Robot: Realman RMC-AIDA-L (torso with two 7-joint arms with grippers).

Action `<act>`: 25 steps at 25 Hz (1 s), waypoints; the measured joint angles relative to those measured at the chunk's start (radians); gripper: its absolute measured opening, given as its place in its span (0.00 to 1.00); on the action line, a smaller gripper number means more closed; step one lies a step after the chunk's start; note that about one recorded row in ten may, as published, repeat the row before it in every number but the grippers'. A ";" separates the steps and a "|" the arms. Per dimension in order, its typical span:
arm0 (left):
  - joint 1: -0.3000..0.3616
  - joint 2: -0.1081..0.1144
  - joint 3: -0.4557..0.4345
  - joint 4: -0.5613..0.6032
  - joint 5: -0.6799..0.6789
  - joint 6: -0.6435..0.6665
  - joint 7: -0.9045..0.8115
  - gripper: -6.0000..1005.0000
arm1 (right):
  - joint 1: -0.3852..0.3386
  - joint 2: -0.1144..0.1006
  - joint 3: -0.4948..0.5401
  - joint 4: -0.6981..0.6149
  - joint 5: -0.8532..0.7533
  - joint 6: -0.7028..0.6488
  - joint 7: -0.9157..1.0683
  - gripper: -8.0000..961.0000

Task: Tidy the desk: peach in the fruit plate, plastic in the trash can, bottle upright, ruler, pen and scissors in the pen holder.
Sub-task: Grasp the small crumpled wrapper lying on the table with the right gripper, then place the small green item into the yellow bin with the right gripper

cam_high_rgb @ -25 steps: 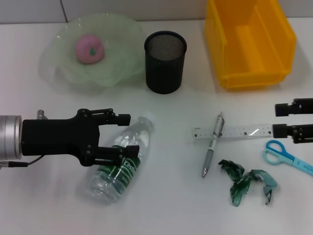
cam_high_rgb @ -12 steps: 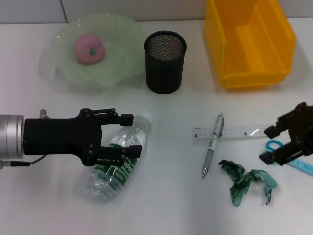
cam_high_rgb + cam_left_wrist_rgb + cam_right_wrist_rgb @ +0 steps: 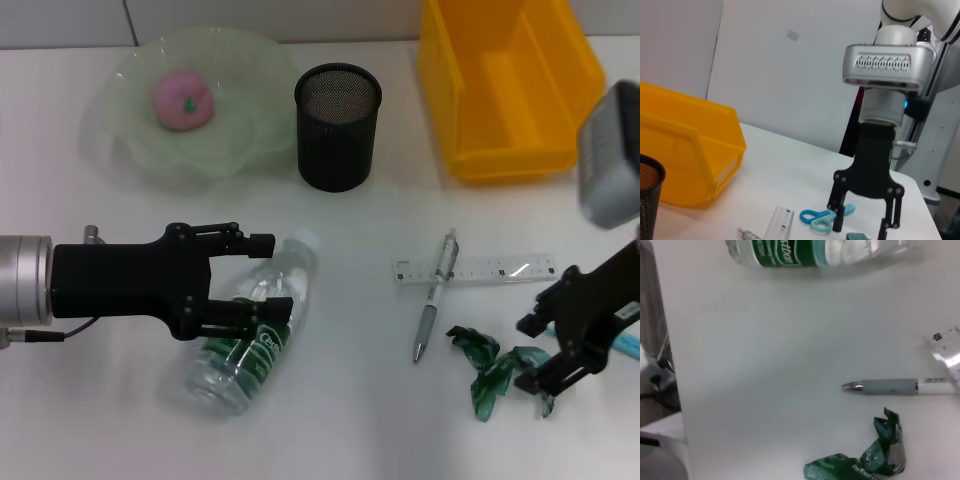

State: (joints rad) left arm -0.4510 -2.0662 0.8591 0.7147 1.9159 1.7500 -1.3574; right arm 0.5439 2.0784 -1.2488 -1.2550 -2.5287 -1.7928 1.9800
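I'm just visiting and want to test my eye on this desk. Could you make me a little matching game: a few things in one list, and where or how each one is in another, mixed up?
Things:
1. peach
2. bottle
3. pen
4. pen holder

States:
A. lying on its side below the left gripper's fingers
B. standing empty between plate and yellow bin
C. resting in the green fruit plate
D. lying across the ruler

Pairs: 1-C, 2-A, 3-D, 4-B
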 joint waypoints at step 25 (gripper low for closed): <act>-0.008 0.000 -0.008 -0.028 0.000 -0.002 0.006 0.81 | -0.006 0.003 -0.143 0.028 -0.002 0.107 0.013 0.23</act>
State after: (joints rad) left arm -0.4587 -2.0663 0.8513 0.6872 1.9160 1.7484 -1.3510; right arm 0.5376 2.0817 -1.3919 -1.2274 -2.5310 -1.6857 1.9930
